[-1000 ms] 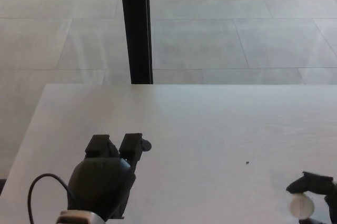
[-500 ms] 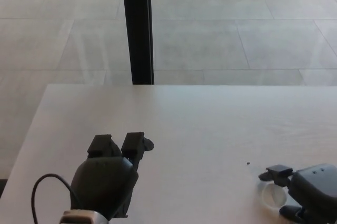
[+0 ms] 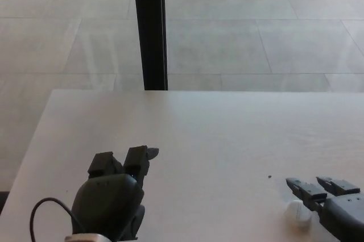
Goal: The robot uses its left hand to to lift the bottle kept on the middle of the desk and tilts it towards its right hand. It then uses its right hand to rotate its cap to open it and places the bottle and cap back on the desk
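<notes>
Two robot hands over the pale worktop (image 3: 216, 140). Left robot hand (image 3: 114, 196) near the front-left edge, grip state unclear, bottle not visible. Right robot hand (image 3: 335, 205) fingers spread, empty; white cap (image 3: 297, 213) on worktop just beside its fingertips.

A pale, matte worktop (image 3: 216, 140) fills the lower half of the view. Its far edge, far corners and whole middle lie bare, giving wide room to pass. Obstacles sit only along the near edge. Near the near left corner, the left black robot hand (image 3: 116, 188) rests over the surface, a thin black cable (image 3: 42, 211) looping beside it. Near the near right corner, the right black robot hand (image 3: 327, 196) reaches in, with a small white round cap (image 3: 297, 213) lying on the worktop just beside its fingers (image 3: 304, 187). Between the two hands the near edge stays free. A tiny dark speck (image 3: 269, 176) marks the surface right of centre.
</notes>
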Controlling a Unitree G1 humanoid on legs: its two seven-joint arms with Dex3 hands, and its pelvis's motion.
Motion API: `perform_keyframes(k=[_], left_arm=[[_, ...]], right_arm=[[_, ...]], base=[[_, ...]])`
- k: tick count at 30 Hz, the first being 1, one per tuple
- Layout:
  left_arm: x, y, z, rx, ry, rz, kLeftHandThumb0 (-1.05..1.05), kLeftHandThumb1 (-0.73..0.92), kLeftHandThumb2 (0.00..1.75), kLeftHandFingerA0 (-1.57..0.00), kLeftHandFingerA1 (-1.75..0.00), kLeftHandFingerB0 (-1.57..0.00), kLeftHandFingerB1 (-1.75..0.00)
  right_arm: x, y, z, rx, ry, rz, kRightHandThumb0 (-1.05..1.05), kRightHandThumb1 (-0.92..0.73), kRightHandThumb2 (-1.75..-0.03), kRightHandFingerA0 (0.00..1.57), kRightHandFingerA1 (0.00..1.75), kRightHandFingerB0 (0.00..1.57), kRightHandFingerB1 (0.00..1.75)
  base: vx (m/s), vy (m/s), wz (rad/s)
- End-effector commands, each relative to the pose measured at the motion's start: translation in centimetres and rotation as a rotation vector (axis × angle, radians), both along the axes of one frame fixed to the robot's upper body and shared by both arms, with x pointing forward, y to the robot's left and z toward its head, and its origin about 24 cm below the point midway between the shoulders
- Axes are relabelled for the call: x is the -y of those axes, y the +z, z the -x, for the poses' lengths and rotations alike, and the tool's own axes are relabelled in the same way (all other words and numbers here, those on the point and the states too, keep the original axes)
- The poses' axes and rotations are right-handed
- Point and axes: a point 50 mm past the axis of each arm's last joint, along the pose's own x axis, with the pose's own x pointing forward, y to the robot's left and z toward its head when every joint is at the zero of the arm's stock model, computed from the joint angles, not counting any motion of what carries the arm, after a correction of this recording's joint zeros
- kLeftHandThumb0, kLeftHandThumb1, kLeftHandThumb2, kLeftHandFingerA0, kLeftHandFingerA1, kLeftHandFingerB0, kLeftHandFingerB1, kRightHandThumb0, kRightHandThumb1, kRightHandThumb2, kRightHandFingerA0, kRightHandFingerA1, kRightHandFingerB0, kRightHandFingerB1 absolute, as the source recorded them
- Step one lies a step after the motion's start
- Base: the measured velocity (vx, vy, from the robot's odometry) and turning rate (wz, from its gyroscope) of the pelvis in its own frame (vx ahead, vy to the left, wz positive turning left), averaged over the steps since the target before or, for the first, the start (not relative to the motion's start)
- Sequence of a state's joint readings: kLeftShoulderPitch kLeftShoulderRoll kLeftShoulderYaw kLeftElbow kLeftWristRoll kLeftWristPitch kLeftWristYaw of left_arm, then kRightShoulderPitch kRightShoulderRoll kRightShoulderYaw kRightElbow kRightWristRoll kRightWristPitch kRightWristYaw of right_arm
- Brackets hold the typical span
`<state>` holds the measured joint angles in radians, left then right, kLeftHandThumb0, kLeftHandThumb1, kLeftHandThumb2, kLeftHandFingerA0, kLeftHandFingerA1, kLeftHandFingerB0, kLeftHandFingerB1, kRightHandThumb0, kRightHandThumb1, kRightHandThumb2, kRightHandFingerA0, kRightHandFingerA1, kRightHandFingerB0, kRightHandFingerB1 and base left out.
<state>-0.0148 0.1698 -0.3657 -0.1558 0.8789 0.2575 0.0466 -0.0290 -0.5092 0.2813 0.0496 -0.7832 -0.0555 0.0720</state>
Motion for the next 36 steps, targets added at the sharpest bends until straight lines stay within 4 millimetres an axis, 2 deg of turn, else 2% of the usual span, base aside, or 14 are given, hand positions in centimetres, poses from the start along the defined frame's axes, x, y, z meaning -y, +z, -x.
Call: perform_keyframes(k=[1,5,6,7,9,10,16,17,18,19,25,26,27,36], left_arm=[[-3.4,-1.0,0.9,-0.145,0.139,0.09,-0.35,0.41,0.94,-0.51,-0.77,-0.08,-0.53],[-5.3,-1.5,1.9,-0.205,0.206,0.182,-0.54,0.48,0.88,-0.2,-0.63,0.0,-0.38],[-6.0,-1.6,2.1,-0.23,0.226,0.189,-0.57,0.66,0.6,-0.1,-0.58,0.0,-0.2],[-6.9,-1.8,2.5,-0.236,0.246,0.203,-0.67,0.57,0.84,-0.04,-0.5,0.0,-0.11],[-8.7,-2.4,3.4,-0.261,0.292,0.227,-0.72,0.67,0.61,0.0,-0.36,0.0,-0.01],[-10.4,-2.9,4.2,-0.309,0.35,0.31,-1.01,0.58,0.92,0.0,-0.19,0.0,0.0],[-16.5,-4.4,8.6,-0.439,0.541,0.735,-0.83,0.84,0.65,0.0,0.0,0.0,0.0],[-17.8,-4.4,9.3,-0.421,0.61,0.832,-1.05,0.77,1.1,0.0,-0.11,0.0,-0.08],[-19.8,-4.3,10.7,-0.357,0.633,1.014,-0.84,0.9,0.67,0.0,0.0,0.0,0.0],[-20.9,-4.1,11.7,-0.32,0.701,1.111,-1.05,0.85,1.1,0.0,-0.12,0.0,-0.04],[-24.2,-4.6,15.8,-0.082,1.014,1.437,-0.81,0.77,0.97,0.0,-0.01,0.0,0.0],[-24.5,-5.2,16.6,-0.031,1.025,1.497,-0.78,0.92,0.69,0.0,0.0,0.0,0.0],[-25.1,-5.6,18.1,0.101,1.091,1.59,-0.98,0.83,1.06,0.0,-0.01,0.0,0.0],[-26.8,-8.1,23.7,0.495,1.398,1.721,-0.87,0.82,1.02,0.0,0.0,0.0,0.0]], right_arm=[[1.4,1.8,0.9,-0.051,-0.147,-0.273,-1.01,-0.78,-0.64,0.0,0.0,0.0,0.0],[2.5,3.1,1.5,-0.003,-0.198,-0.394,-0.95,-0.66,-0.82,0.0,0.0,0.0,0.01],[3.2,3.6,1.6,0.014,-0.214,-0.428,-1.05,-0.66,-1.02,0.0,0.24,0.0,0.08],[3.9,4.0,1.7,0.035,-0.237,-0.449,-0.98,-0.59,-0.85,0.0,0.0,0.0,0.02],[5.6,4.8,2.0,0.087,-0.276,-0.509,-1.05,-0.64,-1.01,0.0,0.18,0.0,0.0],[6.9,5.5,2.3,0.122,-0.328,-0.531,-0.99,-0.58,-0.86,0.0,0.0,0.0,0.01],[12.9,7.0,4.7,0.24,-0.573,-0.597,-1.05,-0.65,-1.0,0.0,0.2,0.0,0.07],[14.0,7.1,5.3,0.271,-0.613,-0.627,-1.05,-0.66,-0.98,0.0,0.23,0.0,0.08],[16.0,7.1,6.2,0.337,-0.709,-0.728,-1.05,-0.65,-0.94,0.0,0.25,0.0,0.07],[17.0,7.0,7.1,0.364,-0.772,-0.788,-1.05,-0.66,-0.93,0.0,0.26,0.0,0.08],[21.2,5.1,10.4,0.543,-1.121,-1.0,-1.02,-0.64,-0.91,0.0,0.17,0.06,0.08],[21.9,5.1,11.0,0.563,-1.185,-1.062,-0.96,-0.61,-0.88,0.0,0.19,0.0,0.11],[23.1,4.2,12.1,0.634,-1.29,-1.154,-0.9,-0.58,-0.83,0.0,0.15,0.0,0.09],[24.3,-0.4,14.5,0.837,-1.587,-1.608,-0.47,-0.79,-0.8,0.0,0.0,0.0,0.0]], base=[[0.0,0.0,0.0],[0.0,0.0,0.0],[0.0,0.0,0.0],[0.0,0.0,0.0],[0.0,0.0,0.0],[0.0,0.0,0.0],[0.0,0.0,0.0],[0.0,0.0,0.0],[0.0,0.0,0.0],[0.0,0.0,0.0],[0.0,0.0,0.0],[0.0,0.0,0.0],[0.0,0.0,0.0],[0.0,0.0,0.0]])
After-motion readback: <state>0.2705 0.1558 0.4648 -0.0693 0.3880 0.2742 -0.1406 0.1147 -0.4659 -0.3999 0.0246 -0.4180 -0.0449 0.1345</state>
